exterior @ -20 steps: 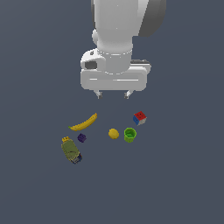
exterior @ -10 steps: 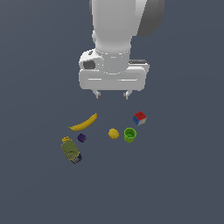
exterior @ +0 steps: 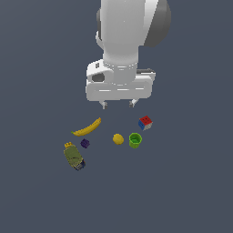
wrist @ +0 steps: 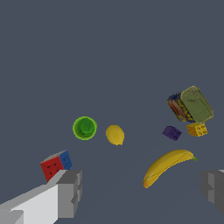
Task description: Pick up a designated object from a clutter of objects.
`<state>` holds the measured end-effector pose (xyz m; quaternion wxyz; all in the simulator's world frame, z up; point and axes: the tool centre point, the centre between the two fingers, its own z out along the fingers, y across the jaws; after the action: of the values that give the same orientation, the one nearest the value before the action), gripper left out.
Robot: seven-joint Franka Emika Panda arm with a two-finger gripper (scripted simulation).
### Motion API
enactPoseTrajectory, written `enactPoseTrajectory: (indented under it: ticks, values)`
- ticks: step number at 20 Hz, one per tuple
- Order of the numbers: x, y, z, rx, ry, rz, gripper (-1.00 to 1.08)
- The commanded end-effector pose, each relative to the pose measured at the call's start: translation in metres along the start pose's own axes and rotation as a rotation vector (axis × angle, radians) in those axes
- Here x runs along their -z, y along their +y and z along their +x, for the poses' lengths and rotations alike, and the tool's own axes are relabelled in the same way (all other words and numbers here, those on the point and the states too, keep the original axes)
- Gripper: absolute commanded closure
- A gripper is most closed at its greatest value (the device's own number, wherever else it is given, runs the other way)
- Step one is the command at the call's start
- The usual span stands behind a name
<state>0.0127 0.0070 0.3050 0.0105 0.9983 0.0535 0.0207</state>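
White Franka arm with its white two-fingered gripper (exterior: pixel 118 104) hanging above a dark grey desk (exterior: pixel 191 182), jaws spread wide and holding nothing; in the wrist view one grey finger (wrist: pixel 70 192) stands near each lower corner with bare desk between them. Curved yellow banana (exterior: pixel 87 128) lies towards the exterior view's left. Olive-topped food can with a separate yellow toy brick beside it lies below the banana; only the wrist view shows a printed label on the can's side and dots on the brick. Red, white and blue cube (exterior: pixel 145 122) sits towards the exterior view's right. Designated object: small bright green round cup (exterior: pixel 135 140), upright, open mouth upward, just beside the small yellow lemon (exterior: pixel 118 139) and below the cube, apart from both, untouched by the jaws. The wrist view looks straight into the cup (wrist: pixel 85 128): a lighter rim around a darker green hollow, with nothing seen inside. Tiny purple block (exterior: pixel 84 143) rests between banana and can.
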Motion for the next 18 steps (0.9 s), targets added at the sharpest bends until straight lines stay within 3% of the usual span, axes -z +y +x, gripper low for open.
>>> enactPoseTrajectory:
  ticks: [1, 18]
  values:
    - [-0.009, -0.003, 0.002, 0.052, -0.002, -0.002, -0.92]
    - [-0.091, -0.034, 0.014, 0.562, -0.022, -0.004, -0.92]
